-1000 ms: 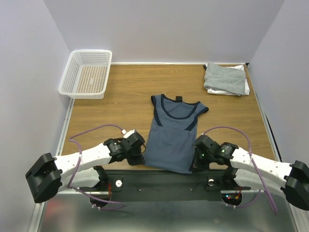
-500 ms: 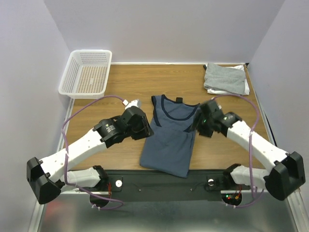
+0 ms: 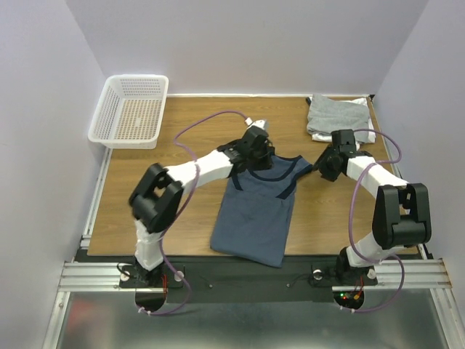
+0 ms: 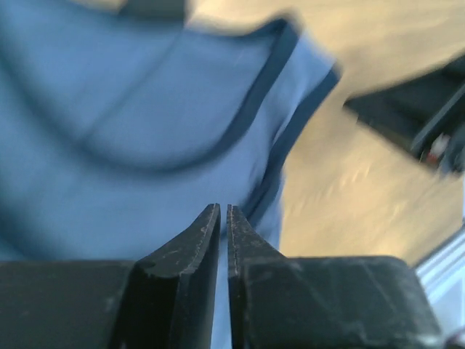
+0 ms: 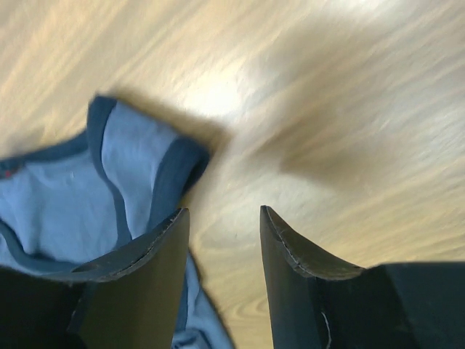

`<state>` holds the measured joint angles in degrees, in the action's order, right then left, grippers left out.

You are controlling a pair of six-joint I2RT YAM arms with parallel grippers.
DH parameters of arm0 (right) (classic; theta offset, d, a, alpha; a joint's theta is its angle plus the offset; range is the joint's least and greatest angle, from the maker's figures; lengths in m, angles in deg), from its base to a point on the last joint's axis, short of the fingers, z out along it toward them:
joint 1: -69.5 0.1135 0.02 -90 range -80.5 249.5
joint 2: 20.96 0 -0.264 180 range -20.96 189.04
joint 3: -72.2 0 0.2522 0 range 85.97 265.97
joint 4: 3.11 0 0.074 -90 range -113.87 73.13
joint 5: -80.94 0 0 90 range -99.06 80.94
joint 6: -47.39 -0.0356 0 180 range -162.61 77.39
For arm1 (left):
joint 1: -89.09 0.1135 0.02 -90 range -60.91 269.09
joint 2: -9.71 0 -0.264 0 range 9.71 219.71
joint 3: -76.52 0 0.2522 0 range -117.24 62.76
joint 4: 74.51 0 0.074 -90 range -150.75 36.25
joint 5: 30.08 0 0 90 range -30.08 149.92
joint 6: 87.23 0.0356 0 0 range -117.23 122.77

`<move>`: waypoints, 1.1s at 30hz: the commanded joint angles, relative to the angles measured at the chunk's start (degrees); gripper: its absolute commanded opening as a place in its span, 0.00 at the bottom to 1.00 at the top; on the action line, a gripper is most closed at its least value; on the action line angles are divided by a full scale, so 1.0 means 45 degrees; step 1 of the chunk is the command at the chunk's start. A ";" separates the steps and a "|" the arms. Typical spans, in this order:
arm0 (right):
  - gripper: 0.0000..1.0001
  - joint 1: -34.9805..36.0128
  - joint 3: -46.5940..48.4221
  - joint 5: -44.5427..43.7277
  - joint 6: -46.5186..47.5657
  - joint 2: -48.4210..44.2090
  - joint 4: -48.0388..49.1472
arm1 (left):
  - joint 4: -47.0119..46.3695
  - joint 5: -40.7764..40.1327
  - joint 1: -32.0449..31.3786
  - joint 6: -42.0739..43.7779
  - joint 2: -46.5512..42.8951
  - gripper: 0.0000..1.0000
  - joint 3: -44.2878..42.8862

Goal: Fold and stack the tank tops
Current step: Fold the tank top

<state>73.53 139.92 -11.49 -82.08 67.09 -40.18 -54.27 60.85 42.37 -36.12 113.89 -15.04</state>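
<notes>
Pale walls point(image 3: 240, 43) enclose a wooden table point(image 3: 182, 131), with a basket point(image 3: 138, 77) far left. Mid-table lies the navy tank top point(image 3: 258, 211), long axis near-to-far, neckline toward the far wall. The left gripper point(image 4: 223, 209), jaws pinched together, hangs over its neck end; the right gripper point(image 5: 224, 210), jaws apart, is beside its shoulder strap.

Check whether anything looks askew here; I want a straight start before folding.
The navy blue tank top with darker trim lies slanted on the wooden table, hem skewed left of its neckline. Nothing else stands out.
</notes>
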 commanded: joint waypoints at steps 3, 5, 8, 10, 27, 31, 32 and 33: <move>0.50 -0.0524 0.0628 -0.0648 0.0274 -0.0309 0.2014 | -0.2903 0.2073 0.0304 0.1084 0.3247 0.18 -0.3176; 0.50 -0.0700 0.0530 -0.0651 0.0099 -0.0193 0.2191 | -0.3137 0.2331 0.0265 0.1065 0.3994 0.17 -0.4151; 0.50 -0.0838 0.0257 -0.0260 -0.0077 0.0062 0.2835 | -0.3471 0.2781 0.0168 0.1123 0.4971 0.17 -0.4760; 0.51 -0.0838 0.0042 -0.0142 -0.0039 0.0198 0.3284 | -0.3491 0.2899 0.0148 0.1182 0.5461 0.17 -0.5269; 0.52 -0.0838 -0.1637 0.0483 -0.0019 0.0198 0.5527 | -0.3199 0.2705 -0.0106 0.1280 0.7511 0.17 -0.7006; 0.52 -0.0838 -0.1814 0.0893 -0.0137 0.0355 0.5961 | -0.2886 0.2353 -0.0106 0.1280 0.7864 0.16 -0.7340; 0.52 -0.0838 -0.1833 0.0912 -0.0156 0.0452 0.6039 | -0.2847 0.2294 -0.0106 0.1299 0.7845 0.16 -0.7340; 0.52 -0.0857 -0.1833 0.0932 -0.0195 0.0472 0.6155 | -0.2866 0.2236 -0.0126 0.1280 0.7864 0.16 -0.7340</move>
<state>69.93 132.12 -8.98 -82.27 68.44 -18.19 -67.58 72.59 42.22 -31.49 150.02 -44.68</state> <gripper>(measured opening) 0.524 0.159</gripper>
